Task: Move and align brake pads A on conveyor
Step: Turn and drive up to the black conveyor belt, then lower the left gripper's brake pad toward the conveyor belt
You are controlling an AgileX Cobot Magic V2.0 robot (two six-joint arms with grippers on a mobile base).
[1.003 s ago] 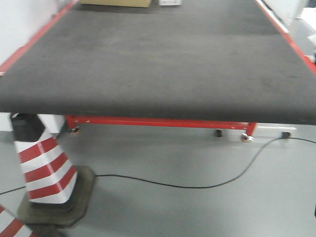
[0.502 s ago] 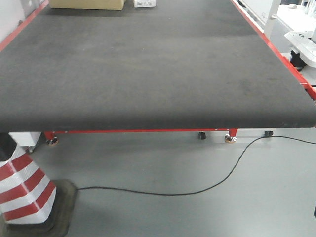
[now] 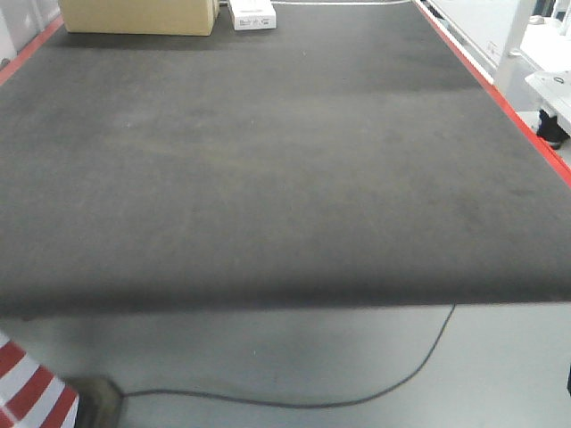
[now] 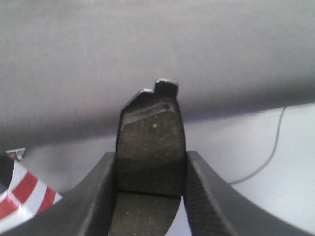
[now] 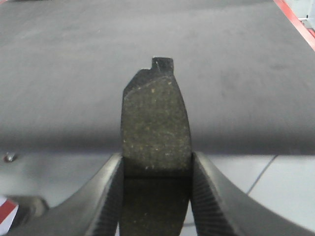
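Observation:
In the left wrist view my left gripper (image 4: 151, 169) is shut on a dark-grey brake pad (image 4: 150, 142) that sticks out forward, its groove level with the fingertips, in front of the near edge of the conveyor (image 4: 147, 54). In the right wrist view my right gripper (image 5: 156, 167) is likewise shut on a second brake pad (image 5: 153, 128), held over the floor just before the conveyor (image 5: 147, 59). The front view shows the wide charcoal conveyor (image 3: 268, 169) with red side stripes; neither gripper nor any pad appears there.
A cardboard box (image 3: 138, 15) and a small white box (image 3: 252, 13) sit at the belt's far end. A red-and-white striped cone (image 3: 27, 392) stands on the floor at lower left, and a black cable (image 3: 357, 392) trails across the grey floor. White equipment (image 3: 549, 89) stands beyond the right edge.
The front view has advanced toward the conveyor: the belt fills more of the frame, its near edge sits lower, the red frame legs are gone from view, and the cone has slid off to the lower left.

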